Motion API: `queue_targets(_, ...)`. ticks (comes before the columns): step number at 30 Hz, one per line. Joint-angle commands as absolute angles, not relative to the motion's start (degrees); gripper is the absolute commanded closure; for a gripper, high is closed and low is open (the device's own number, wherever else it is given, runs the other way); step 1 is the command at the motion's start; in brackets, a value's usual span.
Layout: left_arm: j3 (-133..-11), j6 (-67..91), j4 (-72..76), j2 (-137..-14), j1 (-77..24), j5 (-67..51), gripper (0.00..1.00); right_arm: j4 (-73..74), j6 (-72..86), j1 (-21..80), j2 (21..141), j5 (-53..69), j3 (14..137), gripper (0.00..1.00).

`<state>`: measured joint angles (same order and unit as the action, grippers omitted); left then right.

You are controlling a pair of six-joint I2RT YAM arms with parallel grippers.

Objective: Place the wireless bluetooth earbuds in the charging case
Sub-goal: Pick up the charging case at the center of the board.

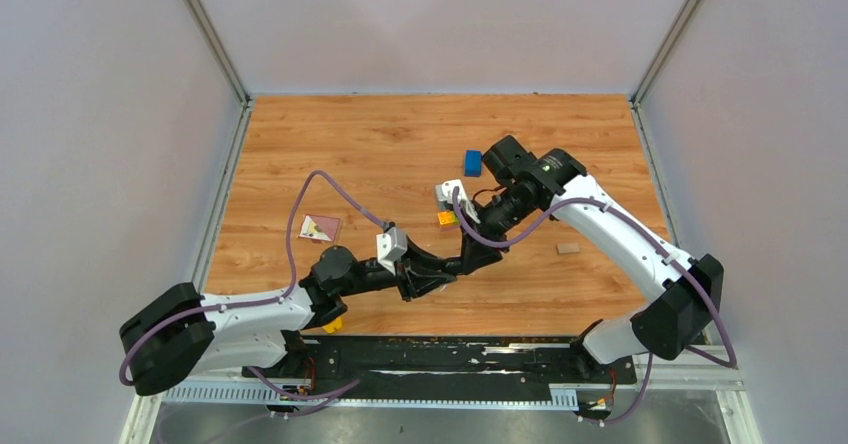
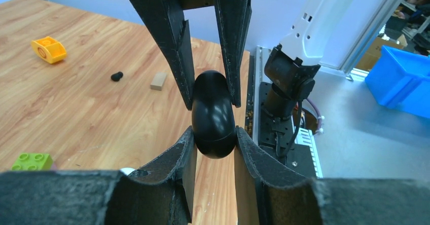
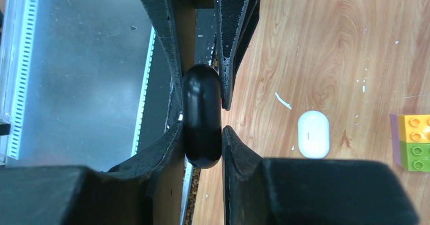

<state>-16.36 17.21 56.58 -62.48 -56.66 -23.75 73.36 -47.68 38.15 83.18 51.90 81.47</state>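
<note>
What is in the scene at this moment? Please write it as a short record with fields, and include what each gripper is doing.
held object: black case, glossy, oval, looks closed
left gripper: shut on the black case
right gripper: fingers pressed on the same case from the opposite end
loose on the table: black earbud, wooden block, yellow brick, white oval object
earbuds inside case: none visible
</note>
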Motion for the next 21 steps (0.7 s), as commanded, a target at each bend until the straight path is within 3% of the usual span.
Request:
queue_targets(1, -19.52, 16.55, 59.94, -62.56, -57.13, -22.39, 0.98, 73.39, -50.26, 39.35, 82.84, 50.67, 82.72, 0.84)
queue_targets(5, -20.12, 17.32, 55.53, -61.86, -57.17, -19.78, 0.69, 72.83, -50.62, 39.57, 82.02, 48.04, 83.69, 0.95)
queue_targets(9, -20.04, 16.73, 54.02, -60.85, -57.43, -18.99, 0.61, 72.18, -50.39, 39.67, 81.31, 46.32, 84.21, 0.97)
queue_targets(16, -20.56, 16.59, 54.97, -61.36, -58.09, -19.79, 0.61, 70.89, -48.93, 39.82, 81.17, 45.12, 83.27, 0.97)
queue_targets(21, -20.92, 16.91, 55.46, -62.67, -58.29, -20.28, 0.87, 70.71, -48.41, 39.83, 81.12, 45.33, 83.22, 0.96)
